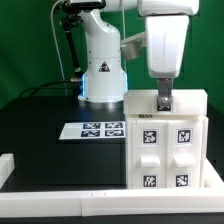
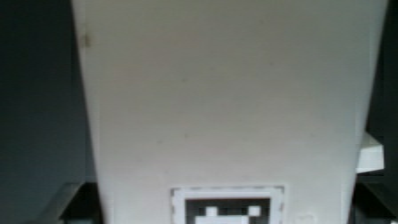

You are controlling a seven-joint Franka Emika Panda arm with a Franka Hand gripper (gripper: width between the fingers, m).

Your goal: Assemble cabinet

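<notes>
On the table (image 1: 40, 125), toward the exterior view's right, the cabinet (image 1: 165, 160) is sitting with its tagged face turned to the exterior camera. Four small tags are showing on its two drawer fronts, and a fifth tag (image 1: 150, 113) is sitting above them near the upper edge. This placement is probably keeping the tags readable and the upper edge open to the arm.

The gripper (image 1: 163, 102) is pointing straight down at that upper edge, with its dark fingertips meeting the white plastic beside the fifth tag. The fingers are looking narrow from outside, but whether they are clamping the plastic or only resting on it cannot be told. The vertical approach is likely serving to grasp and lift the tagged part.

The wrist view is being filled by one flat white face, with a single tag (image 2: 231, 207) at its edge. This indicates that the camera is very close.

The marker board (image 1: 100, 130) is lying flat just beside the cabinet, between it and the arm's base (image 1: 102, 70).
</notes>
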